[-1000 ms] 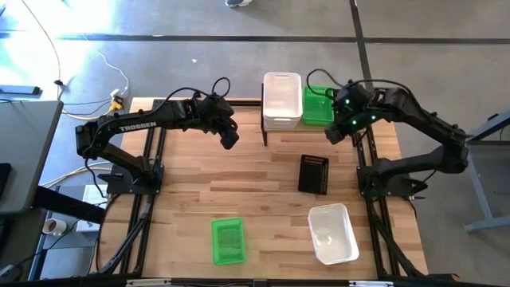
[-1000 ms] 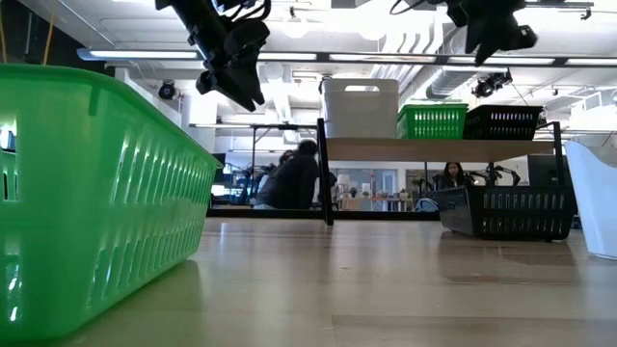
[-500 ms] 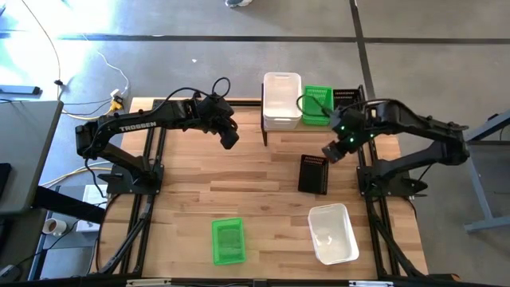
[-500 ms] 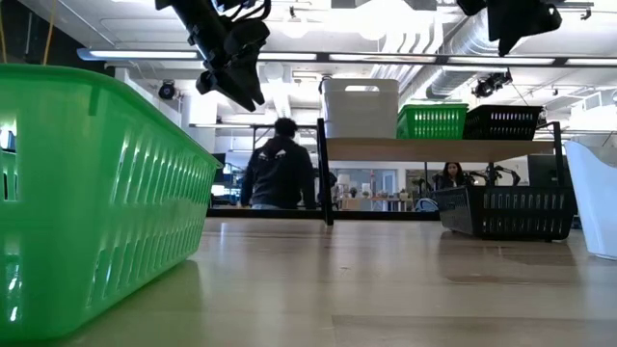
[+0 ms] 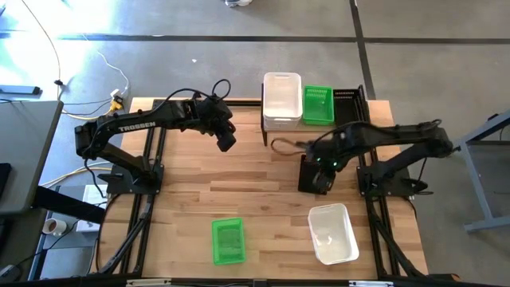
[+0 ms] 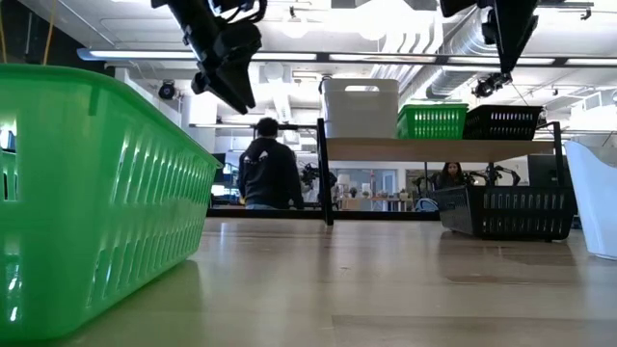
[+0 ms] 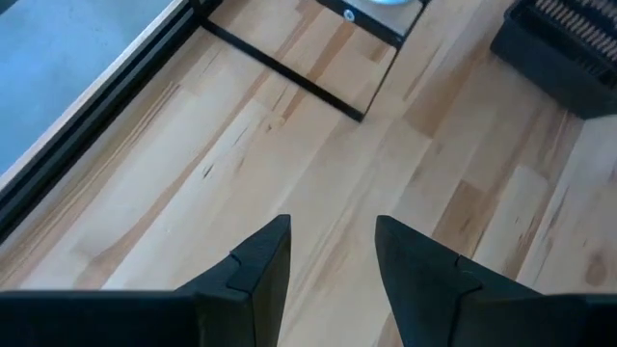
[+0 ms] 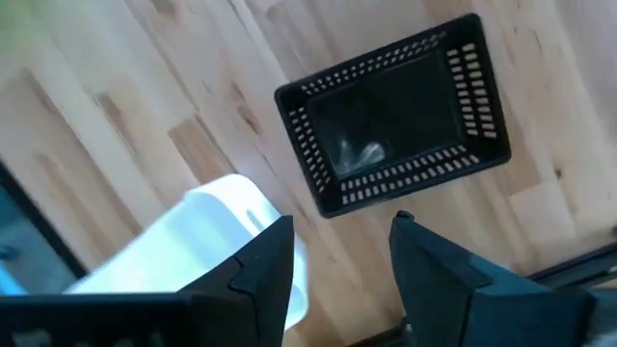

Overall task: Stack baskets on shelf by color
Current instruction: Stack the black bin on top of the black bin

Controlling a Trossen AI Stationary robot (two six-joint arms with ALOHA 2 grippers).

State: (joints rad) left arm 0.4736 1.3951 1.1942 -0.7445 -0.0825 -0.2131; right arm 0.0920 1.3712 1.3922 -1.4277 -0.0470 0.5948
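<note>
A: Near edge first. Green basket (image 5: 227,241) lies loose on the surface (image 5: 263,187), white basket (image 5: 332,233) to its right, both untouched.

B: Mid surface?

A: Black basket (image 5: 313,174) on the wood, open side up. Right gripper (image 5: 321,169) hangs above it, fingers (image 8: 260,265) spread, nothing between them. The wrist view looks straight down into the basket, with the white one just beside.

B: Left arm?

A: Left gripper (image 5: 226,142) waits over bare wood left of the shelf, fingers (image 7: 260,260) parted, empty.

B: Far end?

A: Shelf (image 5: 275,125) at the back carries three groups: white stack (image 5: 282,100), green one (image 5: 318,104), black one (image 5: 348,101) at the right. Low view shows them side by side on the plank. How many are nested in each I can't tell.

B: Handling?

A: My read: thin moulded plastic, so light, fairly stiff but walls flex if squeezed hard. Mesh walls give some bite; the solid white walls look slicker. I'd pinch one wall at the rim, one finger inside and one outside, mid-length on a short side, so it hangs level.

B: Risk?

A: A light basket skids when nudged, so come down straight. It should go into the black one on the shelf; a tilted drop could jam on the rim.
</note>
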